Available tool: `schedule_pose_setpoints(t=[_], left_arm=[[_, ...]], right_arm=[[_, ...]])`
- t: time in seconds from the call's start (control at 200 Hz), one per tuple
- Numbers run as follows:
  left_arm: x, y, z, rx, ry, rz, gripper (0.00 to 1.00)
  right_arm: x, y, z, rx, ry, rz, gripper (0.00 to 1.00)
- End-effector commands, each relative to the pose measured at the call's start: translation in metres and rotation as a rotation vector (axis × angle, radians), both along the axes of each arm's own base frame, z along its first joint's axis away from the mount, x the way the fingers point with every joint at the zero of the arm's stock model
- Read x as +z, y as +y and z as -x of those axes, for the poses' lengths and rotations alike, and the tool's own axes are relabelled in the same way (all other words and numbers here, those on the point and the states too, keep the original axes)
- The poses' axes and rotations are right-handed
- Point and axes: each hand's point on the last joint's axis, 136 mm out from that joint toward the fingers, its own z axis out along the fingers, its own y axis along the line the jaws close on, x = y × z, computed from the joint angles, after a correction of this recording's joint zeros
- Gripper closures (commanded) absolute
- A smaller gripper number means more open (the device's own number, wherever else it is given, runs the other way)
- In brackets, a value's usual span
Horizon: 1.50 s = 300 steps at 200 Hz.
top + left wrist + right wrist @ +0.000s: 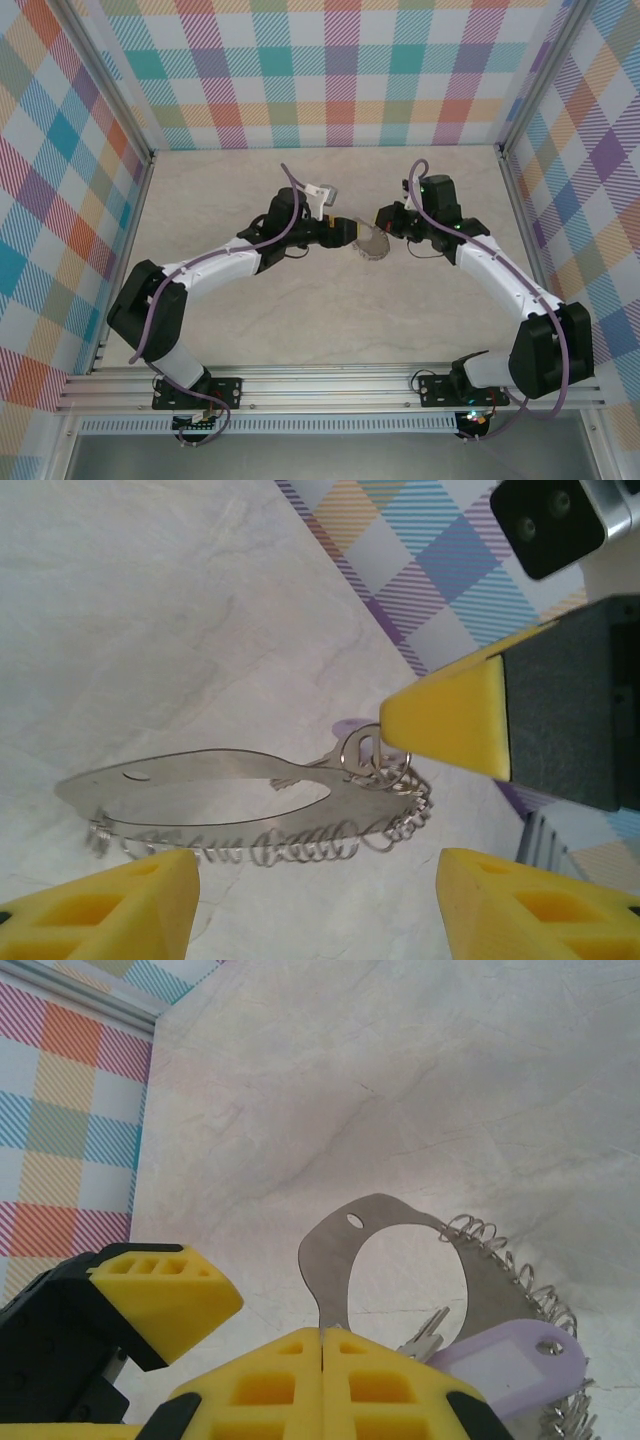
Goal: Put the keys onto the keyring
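Observation:
The keyring (330, 1250) is a flat grey metal hoop with a row of small wire loops (500, 1250) along one edge. It hangs well above the table. My right gripper (322, 1338) is shut on the hoop's narrow stem. A small silver key (425, 1335) with a lilac tag (510, 1360) hangs by the looped edge. In the left wrist view the keyring (200, 780) lies nearly edge-on, and the key's head (358, 750) sits among the loops beside a right fingertip (450, 720). My left gripper (318, 900) is open just short of the hoop and holds nothing. Both grippers (348, 233) (386, 222) meet at the keyring (372, 244) mid-table.
The pale marble-patterned tabletop (330, 330) lies under both arms. Checked walls (330, 70) close the back and both sides, with metal posts at the corners (510, 170). The aluminium rail (320, 385) with the arm bases runs along the near edge.

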Motion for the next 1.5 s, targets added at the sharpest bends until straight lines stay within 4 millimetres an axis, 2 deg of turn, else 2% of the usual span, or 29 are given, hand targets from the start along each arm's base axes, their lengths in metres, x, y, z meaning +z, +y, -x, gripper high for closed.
schedule_pose_setpoints(t=[0.0, 0.125, 0.38, 0.58, 0.695, 0.83, 1.095, 1.29, 1.495], left_arm=[[0.032, -0.012, -0.005, 0.019, 0.037, 0.131, 0.36], [0.037, -0.015, -0.007, 0.031, 0.082, 0.145, 0.36], [0.044, -0.014, -0.014, 0.115, 0.226, 0.190, 0.38], [0.047, -0.013, -0.017, 0.151, 0.284, 0.222, 0.38], [0.046, -0.010, -0.014, 0.141, 0.241, 0.182, 0.38], [0.038, 0.002, -0.008, 0.113, 0.111, 0.060, 0.41], [0.029, 0.018, 0.006, 0.008, -0.143, -0.125, 0.56], [0.032, 0.010, 0.008, -0.060, -0.209, -0.134, 0.59], [0.032, -0.004, 0.008, -0.112, -0.251, -0.125, 0.60]], right_arm=[[0.008, 0.002, -0.003, 0.007, -0.044, -0.027, 1.00], [0.006, 0.001, -0.005, 0.010, -0.054, -0.015, 1.00], [0.014, 0.004, -0.007, 0.067, -0.163, 0.012, 1.00], [0.011, 0.002, -0.010, 0.048, -0.147, 0.020, 1.00], [0.012, 0.000, -0.013, 0.016, -0.125, 0.010, 1.00], [0.016, 0.000, -0.015, -0.017, -0.080, -0.013, 1.00], [0.010, 0.003, -0.017, -0.098, 0.048, -0.109, 1.00], [0.003, 0.004, -0.019, -0.141, 0.108, -0.151, 1.00], [0.008, 0.008, -0.018, -0.147, 0.116, -0.181, 1.00]])
